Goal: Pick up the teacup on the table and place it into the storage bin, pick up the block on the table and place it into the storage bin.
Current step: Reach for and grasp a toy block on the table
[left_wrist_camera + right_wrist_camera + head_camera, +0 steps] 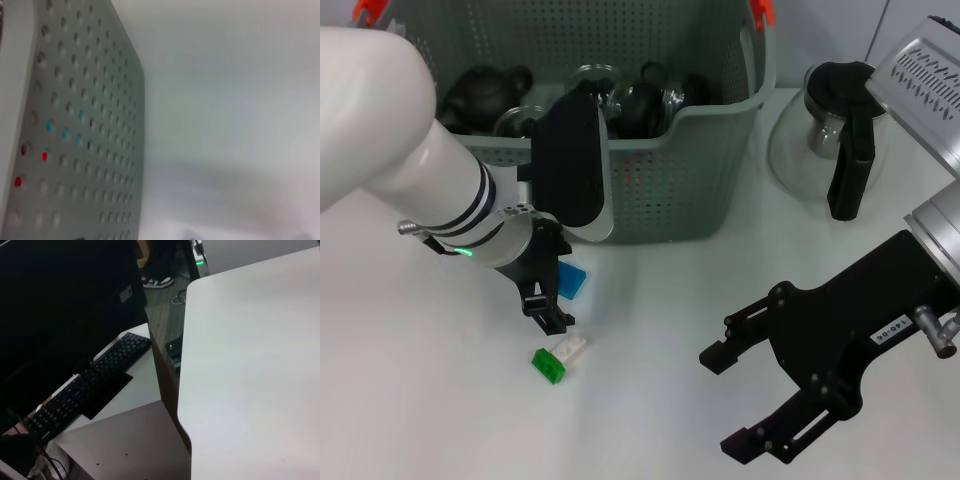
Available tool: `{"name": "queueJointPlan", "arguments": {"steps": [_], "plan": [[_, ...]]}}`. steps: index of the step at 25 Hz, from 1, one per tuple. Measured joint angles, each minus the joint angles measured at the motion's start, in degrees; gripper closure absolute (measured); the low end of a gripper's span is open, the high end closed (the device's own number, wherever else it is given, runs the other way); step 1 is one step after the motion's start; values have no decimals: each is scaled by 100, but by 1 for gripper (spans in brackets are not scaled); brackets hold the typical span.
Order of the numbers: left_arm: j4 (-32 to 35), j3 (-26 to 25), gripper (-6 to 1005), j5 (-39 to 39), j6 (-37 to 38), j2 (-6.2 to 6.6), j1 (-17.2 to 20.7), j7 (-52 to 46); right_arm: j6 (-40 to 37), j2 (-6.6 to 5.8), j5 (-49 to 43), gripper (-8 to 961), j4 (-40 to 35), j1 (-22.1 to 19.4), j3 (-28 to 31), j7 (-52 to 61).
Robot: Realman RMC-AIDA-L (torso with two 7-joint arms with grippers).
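The grey-green perforated storage bin (660,170) stands at the back of the white table; its wall (75,125) fills one side of the left wrist view. Inside it lie dark teapots and a glass teacup (592,78). No teacup shows on the table. A blue block (574,280) lies just in front of the bin, and my left gripper (548,300) hangs low right beside it, touching or nearly so. A green block (548,363) and a white block (571,347) lie together a little nearer. My right gripper (725,405) stands open and empty at the front right.
A glass carafe with a black handle (842,140) stands to the right of the bin. The right wrist view shows the table's edge (182,390), with a keyboard (90,385) on a lower desk beyond it.
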Motion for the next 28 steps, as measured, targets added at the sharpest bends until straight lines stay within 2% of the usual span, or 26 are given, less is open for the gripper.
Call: {"name": "queueJointPlan", "arguments": {"steps": [28], "plan": [[360,47,95,95,-194,-3,-237,43,23,0,-1,72,3,-53,0,-45]]}}
